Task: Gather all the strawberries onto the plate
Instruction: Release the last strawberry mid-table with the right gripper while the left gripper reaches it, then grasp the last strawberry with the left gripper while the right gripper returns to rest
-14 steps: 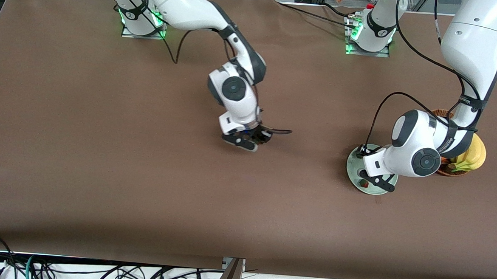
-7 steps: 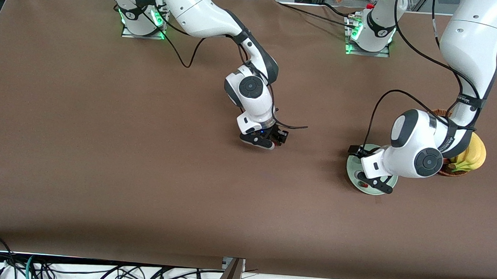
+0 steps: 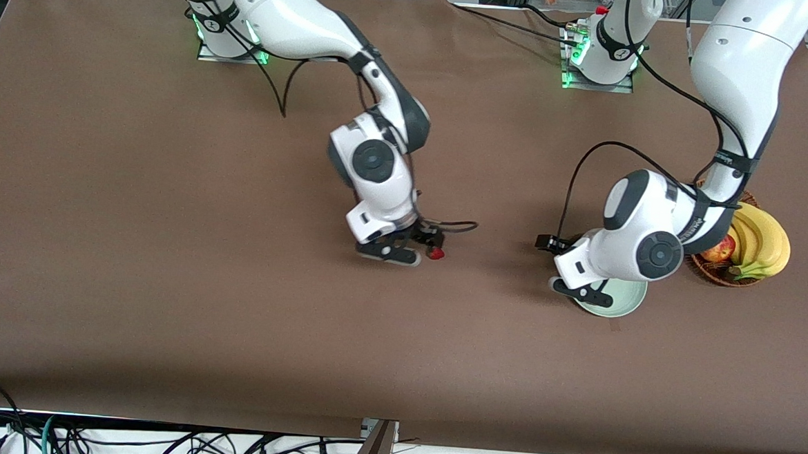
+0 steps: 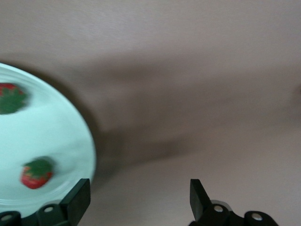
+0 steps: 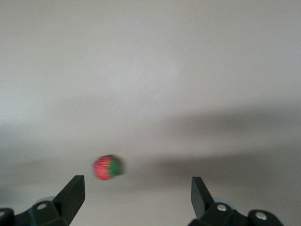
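Brown cloth covers the whole table [image 3: 133, 254], and most of it lies bare. Two strawberries [image 4: 35, 172] sit on the pale green plate [image 4: 56, 136], as the left wrist view shows; from the front they are hidden under the left arm. The third strawberry [image 3: 436, 254] is on the cloth near the middle of the table, well apart from the plate and toward the right arm's end from it. In the right wrist view this lone berry [image 5: 107, 167] lies on the cloth, apart from both fingers and nearer to one of them.

The right gripper [image 3: 410, 248] is well above that berry with its fingers spread wide and nothing between them. The left gripper [image 3: 571, 267] hangs over the plate's edge toward the middle of the table, also spread wide and empty.

I'd judge the job two thirds done: one berry left to bring over.

The plate sits toward the left arm's end of the table, near a wicker basket [image 3: 709, 274] holding an apple [image 3: 719, 250] and bananas [image 3: 762, 246]. Between the berry and the plate the cloth is open, so the carry looks unobstructed; only the left arm over the plate could crowd the drop.
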Controlling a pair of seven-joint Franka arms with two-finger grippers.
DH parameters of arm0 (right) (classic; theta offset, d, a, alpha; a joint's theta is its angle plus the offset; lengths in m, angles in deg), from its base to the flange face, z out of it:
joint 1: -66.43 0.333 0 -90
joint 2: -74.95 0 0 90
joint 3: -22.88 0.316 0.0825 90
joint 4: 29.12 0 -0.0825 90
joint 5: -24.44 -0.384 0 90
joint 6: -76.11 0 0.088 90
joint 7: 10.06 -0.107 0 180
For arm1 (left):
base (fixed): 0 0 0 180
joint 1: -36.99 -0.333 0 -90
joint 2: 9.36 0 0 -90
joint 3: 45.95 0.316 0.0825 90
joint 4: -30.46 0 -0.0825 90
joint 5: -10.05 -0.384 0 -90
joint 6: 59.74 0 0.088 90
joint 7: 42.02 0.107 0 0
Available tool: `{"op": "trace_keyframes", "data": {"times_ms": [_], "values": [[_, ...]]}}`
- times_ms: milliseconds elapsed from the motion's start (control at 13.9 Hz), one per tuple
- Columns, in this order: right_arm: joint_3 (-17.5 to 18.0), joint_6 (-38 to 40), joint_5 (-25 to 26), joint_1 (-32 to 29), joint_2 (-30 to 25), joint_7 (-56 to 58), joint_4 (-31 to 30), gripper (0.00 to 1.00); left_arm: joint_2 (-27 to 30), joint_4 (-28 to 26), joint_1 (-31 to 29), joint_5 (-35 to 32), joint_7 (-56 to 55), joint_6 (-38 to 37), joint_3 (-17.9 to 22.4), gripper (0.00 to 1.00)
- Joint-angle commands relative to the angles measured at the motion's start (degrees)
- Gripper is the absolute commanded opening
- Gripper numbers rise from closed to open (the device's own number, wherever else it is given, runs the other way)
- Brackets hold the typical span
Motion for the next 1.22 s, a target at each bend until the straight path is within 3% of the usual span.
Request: {"op": "trace_keyframes", "data": {"times_ms": [0, 288, 503, 862, 1006, 1150], "values": [[1.0, 8.4, 0.5, -5.2, -4.7, 10.3, -1.0, 1.0, 0.2, 0.8, 4.3, 1.3, -10.1, -0.1, 0.6, 0.89], [0.9, 24.9, 0.9, -13.8, -10.5, 25.2, -1.1, 1.0, -3.6, 3.4, 12.0, 0.5, -22.7, 7.4, 0.6, 0.89], [0.8, 32.4, 3.2, -19.4, -15.7, 30.9, -2.1, 1.0, -6.0, 4.8, 15.8, 0.8, -27.1, 12.1, 0.9, 0.89], [4.3, 41.2, 9.0, -29.7, -28.5, 35.2, -8.3, 1.0, -12.7, 11.8, 19.7, 1.2, -31.2, 18.4, 0.9, 0.89], [4.9, 42.8, 13.2, -30.7, -33.5, 35.2, -11.0, 1.0, -13.6, 12.3, 21.3, 0.9, -32.9, 18.7, 1.0, 0.89], [5.4, 43.1, 13.1, -33.5, -38.4, 35.3, -14.1, 1.0, -13.9, 12.4, 21.8, 0.4, -33.5, 21.0, 1.3, 0.87]]}}
